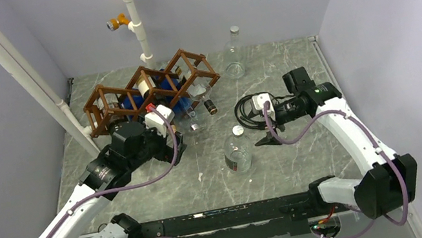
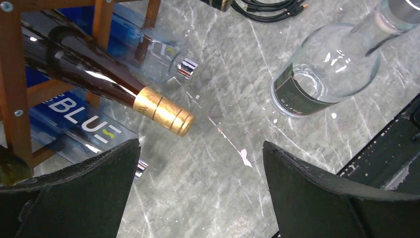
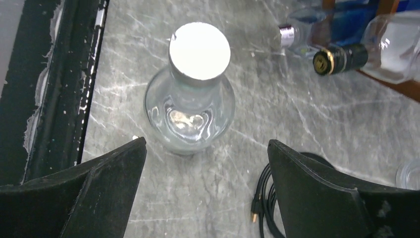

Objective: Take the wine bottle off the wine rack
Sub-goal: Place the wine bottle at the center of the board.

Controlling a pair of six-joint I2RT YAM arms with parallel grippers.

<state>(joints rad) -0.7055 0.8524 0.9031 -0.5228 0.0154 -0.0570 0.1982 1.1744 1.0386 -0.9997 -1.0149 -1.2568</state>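
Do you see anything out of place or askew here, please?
Yes: a loose black cable lies coiled on the table, and the rack sits skewed to the table's edges.

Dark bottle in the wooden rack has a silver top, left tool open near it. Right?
The dark bottle in the wooden rack has a gold top, not silver; the left wrist view shows it. The left tool is indeed open near it.

The left arm [image 1: 63,227] and right arm [image 1: 355,133] are wearing white shells between black joints, each trailing a mauve cable [image 1: 141,182]. The left pincer [image 2: 200,143] is showing black, wedge-shaped fingers [image 2: 74,193] with frayed edges.
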